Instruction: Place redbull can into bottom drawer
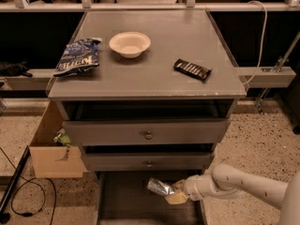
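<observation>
one hand (174, 194) pinches redbull can (158, 187) over bottom drawer (125, 203), near its right edge

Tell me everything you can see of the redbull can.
The redbull can is a slim, shiny silver metal cylinder; its print is too dim to read. It lies nearly horizontal, slightly tilted, with its free end pointing left. The gripper, reaching in from the right, is shut on its right end between tan fingers. The can is over the dark floor of the open bottom drawer, right of centre. Whether it touches the floor cannot be told.
</observation>
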Robot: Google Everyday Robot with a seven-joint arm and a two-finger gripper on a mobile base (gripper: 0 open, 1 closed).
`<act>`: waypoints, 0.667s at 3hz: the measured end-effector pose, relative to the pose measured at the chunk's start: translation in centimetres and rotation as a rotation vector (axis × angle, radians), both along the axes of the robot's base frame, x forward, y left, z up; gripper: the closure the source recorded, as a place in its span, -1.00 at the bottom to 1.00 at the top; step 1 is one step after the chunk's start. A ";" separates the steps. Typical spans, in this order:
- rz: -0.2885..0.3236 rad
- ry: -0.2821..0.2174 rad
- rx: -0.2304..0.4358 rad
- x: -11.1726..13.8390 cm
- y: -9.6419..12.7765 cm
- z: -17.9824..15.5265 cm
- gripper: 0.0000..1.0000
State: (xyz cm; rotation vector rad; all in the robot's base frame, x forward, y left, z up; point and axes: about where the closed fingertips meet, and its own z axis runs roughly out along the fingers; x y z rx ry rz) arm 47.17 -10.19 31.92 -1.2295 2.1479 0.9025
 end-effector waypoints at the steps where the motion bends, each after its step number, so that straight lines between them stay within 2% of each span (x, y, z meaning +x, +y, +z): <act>1: 0.000 0.000 0.000 0.0 0.0 0.0 1.00; 2: -0.005 0.017 -0.002 0.4 0.9 -3.3 1.00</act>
